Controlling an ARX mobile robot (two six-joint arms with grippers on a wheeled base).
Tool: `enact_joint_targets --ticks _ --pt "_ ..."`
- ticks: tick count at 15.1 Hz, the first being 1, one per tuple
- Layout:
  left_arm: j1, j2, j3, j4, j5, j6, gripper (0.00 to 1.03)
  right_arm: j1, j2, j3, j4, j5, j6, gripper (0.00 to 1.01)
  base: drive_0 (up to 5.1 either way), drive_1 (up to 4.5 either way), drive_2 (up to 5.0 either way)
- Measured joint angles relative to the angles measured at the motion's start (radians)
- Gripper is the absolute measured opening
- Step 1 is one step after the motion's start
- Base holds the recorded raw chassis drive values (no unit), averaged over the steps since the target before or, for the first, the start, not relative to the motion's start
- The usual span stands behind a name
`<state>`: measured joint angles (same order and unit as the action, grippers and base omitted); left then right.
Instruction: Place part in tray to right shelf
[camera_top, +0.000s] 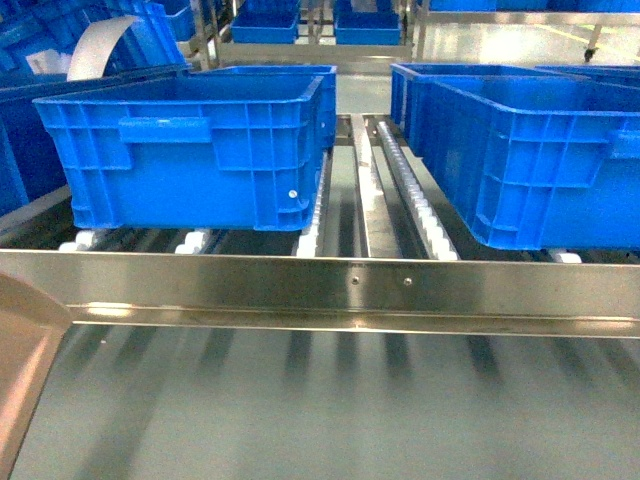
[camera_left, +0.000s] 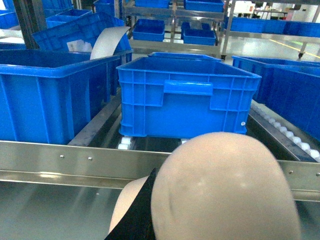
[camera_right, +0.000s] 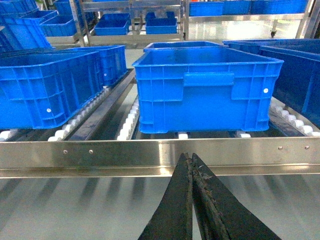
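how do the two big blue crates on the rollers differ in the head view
The left crate shows whole, front wall and one side wall; the right crate runs off the picture's right edge. The left crate's front handle lip is in full view, while only the start of the right crate's shows at the edge. The left crate sits left of the open roller lane, the right crate to its right. Both are ribbed blue plastic, open-topped, resting on the steel shelf.

We see our right gripper's (camera_right: 191, 161) two long, tapered, matte black fingers (camera_right: 172, 210), their surfaces scuffed.
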<state>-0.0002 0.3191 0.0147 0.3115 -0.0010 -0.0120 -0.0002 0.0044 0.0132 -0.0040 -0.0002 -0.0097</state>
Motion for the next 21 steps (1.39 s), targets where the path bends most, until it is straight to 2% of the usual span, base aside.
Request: enact_joint_targets --ticks 9,11,12,14,17,18,19,20,21 --pt "0.000 -0.145 0.000 -0.143 0.001 0.000 0.16 0.000 0.000 0.000 0.000 0.000 0.000 0.02 0.0 0.00 0.0" --pt "0.000 -0.305 0.000 -0.347 0.001 0.000 0.16 0.000 0.000 0.000 -0.001 0.000 0.000 0.02 0.0 0.00 0.0" --pt "0.000 -0.309 0.001 -0.298 -0.002 0.002 0.16 0.000 0.000 0.000 0.001 0.000 0.000 0.02 0.0 0.00 0.0" --pt "0.000 -0.308 0.001 -0.333 0.000 0.001 0.16 0.000 0.000 0.000 0.000 0.000 0.000 0.02 0.0 0.00 0.0" --pt "0.000 -0.310 0.001 -0.321 0.002 0.002 0.16 0.000 0.000 0.000 0.000 0.000 0.000 0.04 0.0 0.00 0.0" --pt "0.000 -0.310 0.001 -0.321 0.001 0.002 0.16 0.000 0.000 0.000 0.000 0.000 0.000 0.11 0.0 0.00 0.0" --pt "0.000 -0.310 0.001 -0.321 0.001 0.001 0.16 0.000 0.000 0.000 0.000 0.000 0.000 0.22 0.0 0.00 0.0" --pt "0.000 -0.310 0.001 -0.321 0.001 0.001 0.16 0.000 0.000 0.000 0.000 0.000 0.000 0.36 0.0 0.00 0.0" --pt "0.000 -0.310 0.001 -0.321 0.001 0.001 0.16 0.000 0.000 0.000 0.000 0.000 0.000 0.61 0.0 0.00 0.0"
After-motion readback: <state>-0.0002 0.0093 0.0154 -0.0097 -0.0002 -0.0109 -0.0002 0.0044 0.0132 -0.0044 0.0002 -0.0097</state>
